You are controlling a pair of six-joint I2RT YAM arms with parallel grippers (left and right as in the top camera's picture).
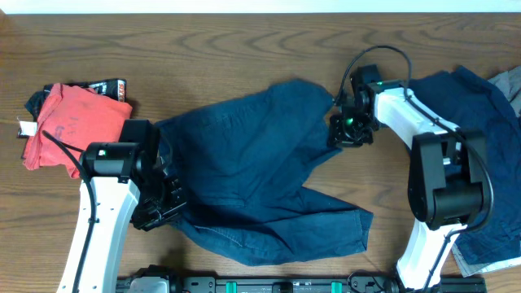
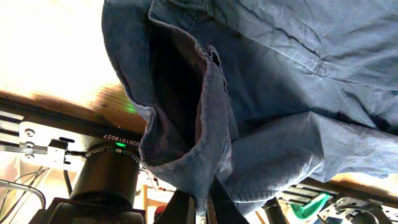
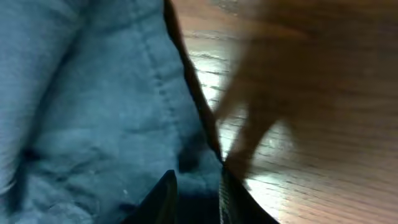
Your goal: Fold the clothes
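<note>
A dark navy garment (image 1: 260, 163) lies spread and rumpled across the middle of the table. My left gripper (image 1: 159, 203) is shut on its lower left edge; in the left wrist view the cloth (image 2: 205, 124) hangs bunched from the pinched fingers (image 2: 200, 208). My right gripper (image 1: 346, 130) is at the garment's upper right corner; in the right wrist view its fingers (image 3: 198, 193) are closing on a seamed edge of the navy cloth (image 3: 93, 112). A second navy garment (image 1: 480, 146) lies at the right, partly under the right arm.
A folded red garment (image 1: 69, 126) sits at the far left on dark items. A grey cloth (image 1: 509, 85) shows at the right edge. Bare wooden table (image 1: 203, 57) lies beyond the navy garment.
</note>
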